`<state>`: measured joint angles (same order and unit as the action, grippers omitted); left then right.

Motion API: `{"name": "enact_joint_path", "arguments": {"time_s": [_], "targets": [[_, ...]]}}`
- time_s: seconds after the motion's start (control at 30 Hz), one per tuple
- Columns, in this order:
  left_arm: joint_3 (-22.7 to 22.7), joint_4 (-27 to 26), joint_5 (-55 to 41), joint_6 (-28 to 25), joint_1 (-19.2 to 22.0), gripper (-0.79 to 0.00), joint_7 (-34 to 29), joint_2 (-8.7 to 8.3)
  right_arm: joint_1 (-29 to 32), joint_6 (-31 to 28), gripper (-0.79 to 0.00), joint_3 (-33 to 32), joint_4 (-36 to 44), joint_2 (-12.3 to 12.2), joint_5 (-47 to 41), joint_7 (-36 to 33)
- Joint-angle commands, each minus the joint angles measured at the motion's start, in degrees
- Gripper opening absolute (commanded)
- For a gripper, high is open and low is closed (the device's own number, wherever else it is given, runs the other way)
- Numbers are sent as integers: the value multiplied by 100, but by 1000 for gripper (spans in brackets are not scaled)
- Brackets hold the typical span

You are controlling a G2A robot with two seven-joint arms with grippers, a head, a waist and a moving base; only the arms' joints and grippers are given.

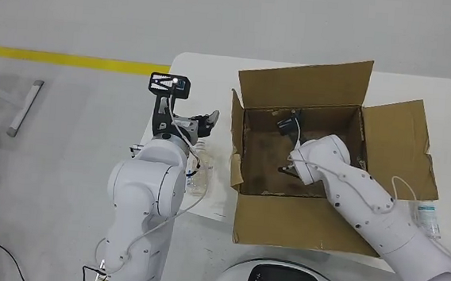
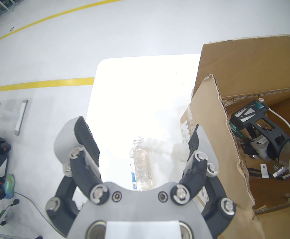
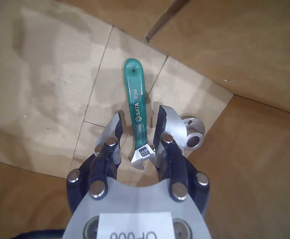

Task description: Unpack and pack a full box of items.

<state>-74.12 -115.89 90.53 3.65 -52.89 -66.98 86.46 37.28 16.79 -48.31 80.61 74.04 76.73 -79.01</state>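
An open cardboard box [image 1: 384, 145] stands on the white table [image 1: 207, 71]. My right gripper [image 3: 140, 115] is down inside it, open, its fingers straddling a green-handled adjustable wrench [image 3: 136, 99] that lies flat on the box floor. Small gaps show on both sides of the handle. From the left wrist view the right gripper [image 2: 249, 117] sits low by the box's near wall. My left gripper [image 2: 138, 129] hangs open and empty above the table, outside the box's left wall [image 2: 217, 126]. A clear plastic bottle [image 2: 141, 167] lies on the table beneath it.
A shiny metal flange [image 3: 192, 133] rests on the box floor right beside one right finger. A second bottle [image 1: 429, 216] lies on the table past the box's right flap. The box flaps stand spread outward. Beyond the table a yellow line [image 1: 65, 59] crosses the floor.
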Motion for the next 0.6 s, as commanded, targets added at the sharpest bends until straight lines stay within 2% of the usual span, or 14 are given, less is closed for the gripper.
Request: {"name": "enact_joint_path", "arguments": {"time_s": [0.0, 0.27, 0.4, 0.43, 0.57], "targets": [[0, 0, 0, 0, 0, 0, 0, 0, -11, -43, -440, -4, -68, 21, 3, 1], [0, 0, 0, 0, 0, 0, 0, 0, -61, -153, -499, -34, -322, 114, -4, 24], [0, 0, 0, 0, 0, 0, 0, 0, -78, -192, -653, -49, -419, 158, 2, 52], [0, 0, 0, 0, 0, 0, 0, 0, -80, -206, -776, -50, -439, 168, 5, 47], [0, 0, 0, 0, 0, 0, 0, 0, -90, -245, -785, -67, -492, 206, 41, 44]]}}
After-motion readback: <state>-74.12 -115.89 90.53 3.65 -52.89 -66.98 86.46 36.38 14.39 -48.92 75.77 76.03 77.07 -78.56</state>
